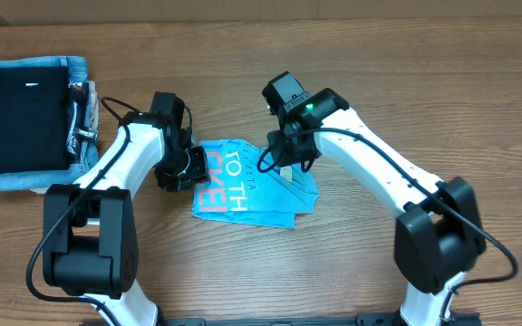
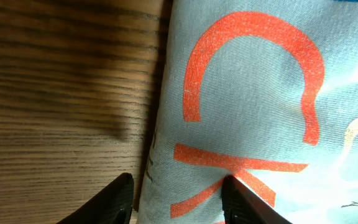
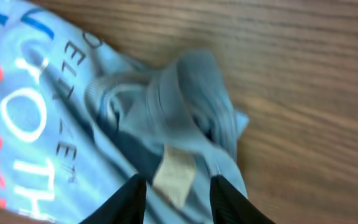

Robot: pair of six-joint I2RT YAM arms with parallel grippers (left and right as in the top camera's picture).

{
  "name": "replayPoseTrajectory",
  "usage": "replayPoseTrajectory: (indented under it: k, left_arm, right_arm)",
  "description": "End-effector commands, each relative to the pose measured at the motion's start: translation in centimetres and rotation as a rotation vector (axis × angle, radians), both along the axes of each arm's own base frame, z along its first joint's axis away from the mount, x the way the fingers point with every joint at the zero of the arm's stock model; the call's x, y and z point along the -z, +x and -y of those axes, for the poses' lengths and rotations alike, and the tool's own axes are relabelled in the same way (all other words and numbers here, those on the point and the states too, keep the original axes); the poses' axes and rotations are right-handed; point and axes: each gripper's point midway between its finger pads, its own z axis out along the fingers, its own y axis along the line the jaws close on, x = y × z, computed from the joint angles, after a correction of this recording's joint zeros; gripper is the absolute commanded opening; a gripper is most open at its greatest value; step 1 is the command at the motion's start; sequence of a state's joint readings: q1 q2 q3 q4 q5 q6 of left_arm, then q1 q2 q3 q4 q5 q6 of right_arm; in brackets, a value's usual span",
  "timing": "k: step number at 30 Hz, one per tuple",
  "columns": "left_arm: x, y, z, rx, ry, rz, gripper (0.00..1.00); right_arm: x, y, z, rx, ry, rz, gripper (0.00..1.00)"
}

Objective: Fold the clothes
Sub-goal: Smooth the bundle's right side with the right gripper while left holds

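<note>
The clothes, a light-blue T-shirt with coral and white lettering, lies folded into a small packet mid-table. My left gripper sits at its left edge. In the left wrist view the gripper straddles that edge of the shirt, one finger on wood and one on cloth, with the fabric flat between them. My right gripper hovers at the packet's far right. Its wrist view shows the gripper open over the bunched collar and a beige label.
A folded black garment rests on a folded denim-blue garment at the far left of the wooden table. Both arm bases stand at the near edge.
</note>
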State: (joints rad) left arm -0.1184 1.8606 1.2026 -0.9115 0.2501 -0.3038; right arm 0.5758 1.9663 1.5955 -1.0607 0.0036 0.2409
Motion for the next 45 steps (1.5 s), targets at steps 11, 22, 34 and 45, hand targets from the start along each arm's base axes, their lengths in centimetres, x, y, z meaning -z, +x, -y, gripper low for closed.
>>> replayPoseTrajectory:
  k: [11,22,34,45]
  left_arm:
    - [-0.4,-0.2,0.4,0.031,-0.003,0.014,0.5]
    - [-0.4,-0.3,0.4,0.031,-0.003,0.01,0.49]
    - [-0.3,-0.3,0.4,0.031,-0.002,0.011,0.49]
    - [-0.3,-0.3,0.4,0.031,-0.002,0.011,0.5]
  right_arm:
    - [4.0,1.8,0.5,-0.091,-0.073,-0.005,0.08]
    - [4.2,2.4,7.7,0.309,-0.166,-0.079,0.24]
    - [-0.5,1.7,2.5,0.116,0.122,-0.095,0.29]
    - [1.0,0.0,-2.5,-0.051,0.209,-0.14,0.33]
